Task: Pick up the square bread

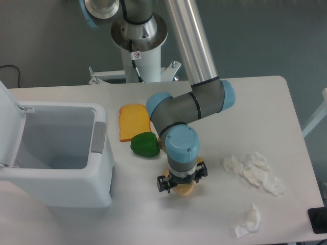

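The hand (182, 185) points straight down at the front middle of the desk (153, 219), seen from above so that the blue wrist housing hides most of it. Only its black cross-piece and the tips at either side show. Directly under it lies the square bread (185, 190), a pale beige-yellow lump of which only the lower edge peeks out below the black piece. The hand sits low over the bread, at or very close to it, but the wrist covers the fingers, so it cannot be told how wide they stand or whether they grip the bread at all.

Just behind the wrist, on the far side, a sliver of something orange (162, 143) shows between the arm and a green bell pepper (145, 145); too little is visible to name it. The pepper lies to the left of the arm's forearm, and touching or just behind it is a flat orange toast slice (134, 121), lying flat on the desk.

Further left stands a white bin (56, 153) with its lid (9, 122) swung open and upright at the left edge; its inside looks grey and bare as far as can be seen.

To the right of the hand, well apart from the bread, a cluster of crumpled white tissue (253, 172) is spread on the desk, and another crumpled piece (248, 221) lies nearer the front edge.
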You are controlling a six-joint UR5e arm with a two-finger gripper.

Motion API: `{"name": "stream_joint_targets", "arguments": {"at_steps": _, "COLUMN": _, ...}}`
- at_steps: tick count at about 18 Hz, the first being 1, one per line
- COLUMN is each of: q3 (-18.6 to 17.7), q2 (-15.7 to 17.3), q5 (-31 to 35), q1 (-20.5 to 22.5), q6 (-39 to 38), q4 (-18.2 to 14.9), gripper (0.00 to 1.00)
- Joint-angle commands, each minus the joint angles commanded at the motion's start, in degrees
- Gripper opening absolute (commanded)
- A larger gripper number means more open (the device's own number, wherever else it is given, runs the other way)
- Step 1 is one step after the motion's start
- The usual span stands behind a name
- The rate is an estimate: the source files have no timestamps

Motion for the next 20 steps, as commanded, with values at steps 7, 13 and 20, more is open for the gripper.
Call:
{"name": "stream_joint_targets", "arguments": {"at_steps": 7, "q3": 0.18, "q2": -0.35, "q5": 0.09, "q1": -0.97, "q6": -1.32, "q4": 0.0, "gripper": 1.0}}
{"name": "stream_joint_targets", "arguments": {"at_steps": 13, "q3": 0.18, "q2": -0.27, "q5": 0.09, "q1": -1.94, "q6": -1.32, "q4": 0.0, "gripper": 1.0}}
{"name": "stream_joint_targets", "arguments": {"at_steps": 20, "q3": 0.0, "q2": -0.35, "q5": 0.26, "q1": -1.76, "q6": -1.06, "q4": -0.09, "gripper": 1.0}}
